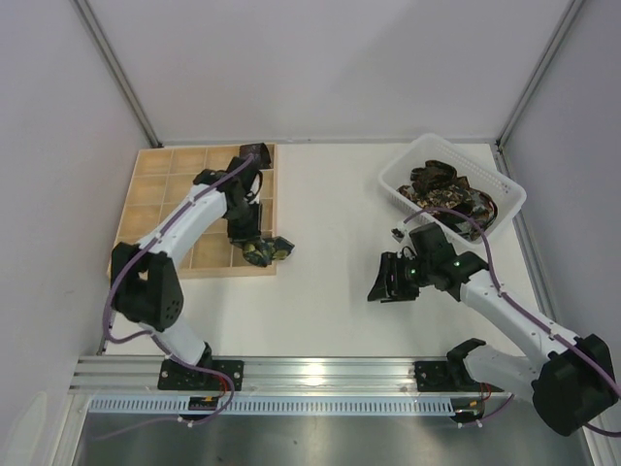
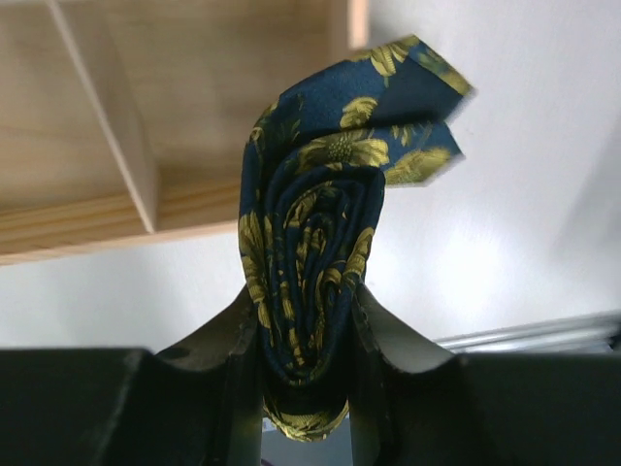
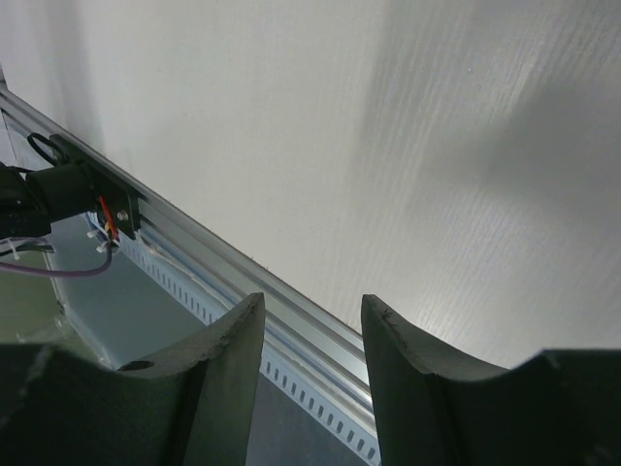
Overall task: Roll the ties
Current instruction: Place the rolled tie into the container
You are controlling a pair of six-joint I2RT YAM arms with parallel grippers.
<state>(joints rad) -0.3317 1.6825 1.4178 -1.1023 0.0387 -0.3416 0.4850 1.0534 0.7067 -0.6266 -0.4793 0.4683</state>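
Observation:
A rolled navy tie [image 2: 315, 223] with yellow flowers is pinched between the fingers of my left gripper [image 2: 309, 320], its loose pointed end sticking out up and to the right. From above, this tie [image 1: 268, 250] hangs at the near right corner of the wooden grid tray [image 1: 155, 194], under the left gripper [image 1: 249, 238]. More dark ties [image 1: 446, 189] lie heaped in the white basket [image 1: 509, 194] at the back right. My right gripper [image 1: 388, 277] hovers over the table's middle right; in the right wrist view the right gripper [image 3: 312, 311] stands open and empty.
The tray's wooden dividers [image 2: 107, 126] lie just behind the rolled tie. A metal rail [image 1: 320, 374] runs along the near table edge, with both arm bases on it. Grey walls close the table at the back and both sides.

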